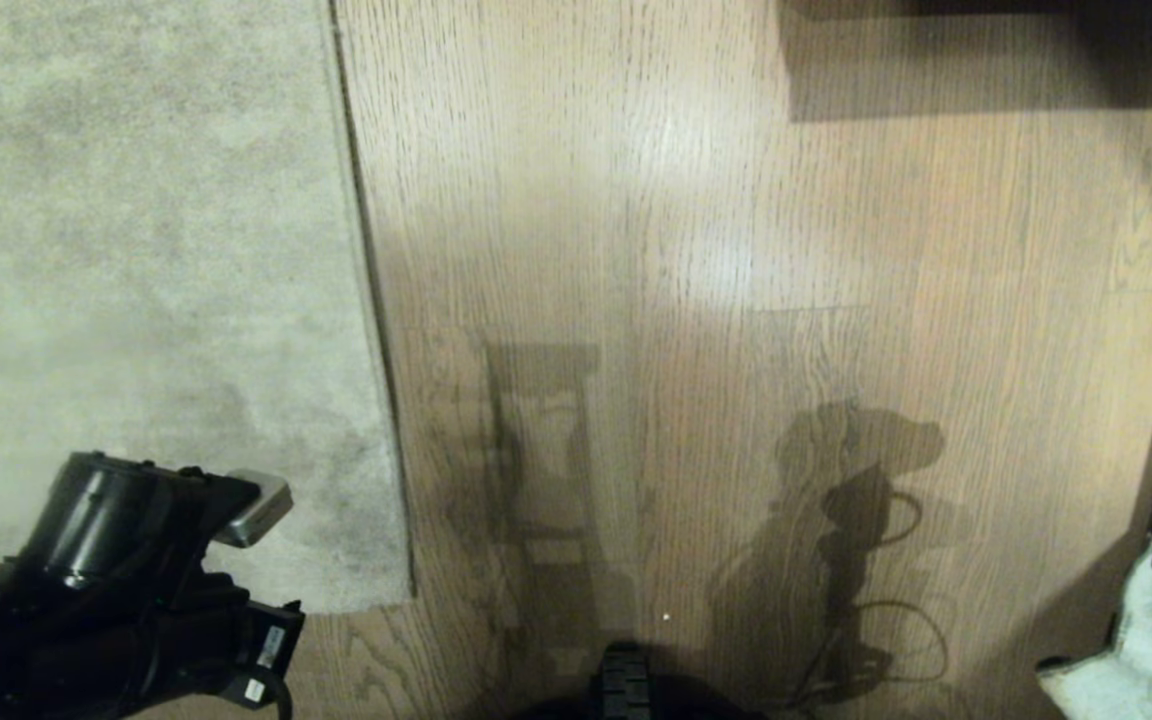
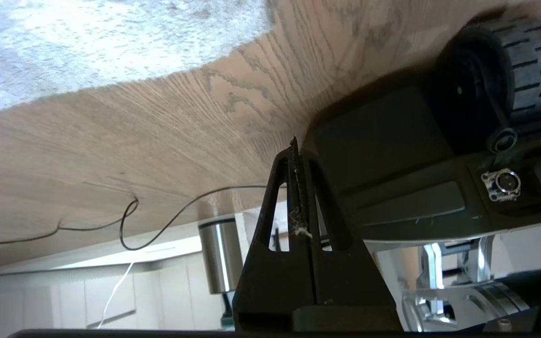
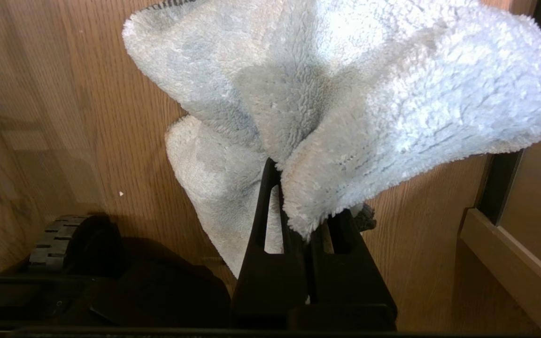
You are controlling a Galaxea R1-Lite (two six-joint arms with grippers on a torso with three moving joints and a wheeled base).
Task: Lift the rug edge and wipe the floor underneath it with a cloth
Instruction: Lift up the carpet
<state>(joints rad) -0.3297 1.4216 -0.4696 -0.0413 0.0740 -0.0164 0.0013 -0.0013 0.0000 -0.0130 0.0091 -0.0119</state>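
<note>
Wood-grain floor (image 1: 736, 250) planks are seen across most of the head view, with the rug (image 1: 136, 250) lying flat beside them. The rug edge (image 1: 371, 300) runs straight down to a corner (image 1: 406, 598), and no part of it is lifted off the floor. The left arm (image 1: 106, 590) is placed over the rug just beside that corner. In the left wrist view the left gripper (image 2: 297, 155) is seen with its fingers pressed together and nothing held between them, only a small tuft of lint (image 2: 301, 230); it hangs above bare floor near the rug corner, with a base wheel (image 2: 510, 70) close by and a thin dark cable (image 2: 134, 225) on the planks. The cloth (image 3: 345, 94) is clamped in the right gripper (image 3: 298, 188), its pale blue-white pile bunched and draped over the fingers, well apart from the rug edge. In the head view the cloth (image 1: 1151, 640) is visible only partly, far from the rug corner.
</note>
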